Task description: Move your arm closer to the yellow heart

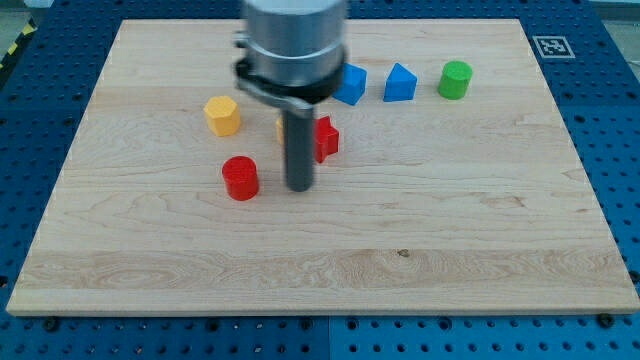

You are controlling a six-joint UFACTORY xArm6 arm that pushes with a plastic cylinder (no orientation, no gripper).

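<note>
My tip [299,188] rests on the wooden board [450,220] near its middle. A yellow block [222,115], roughly hexagonal in outline, sits up and to the left of the tip. A thin yellow-orange sliver [281,125] shows at the rod's left edge; the rest of that block is hidden behind the rod, so I cannot tell its shape. A red cylinder [240,177] stands just left of the tip. A red block [326,138] sits just up and right of the tip, partly hidden by the rod.
Two blue blocks [351,84] [400,83] and a green cylinder [455,79] form a row near the view's top right. The arm's grey body [292,40] covers the top middle. A marker tag [549,46] is at the board's top right corner.
</note>
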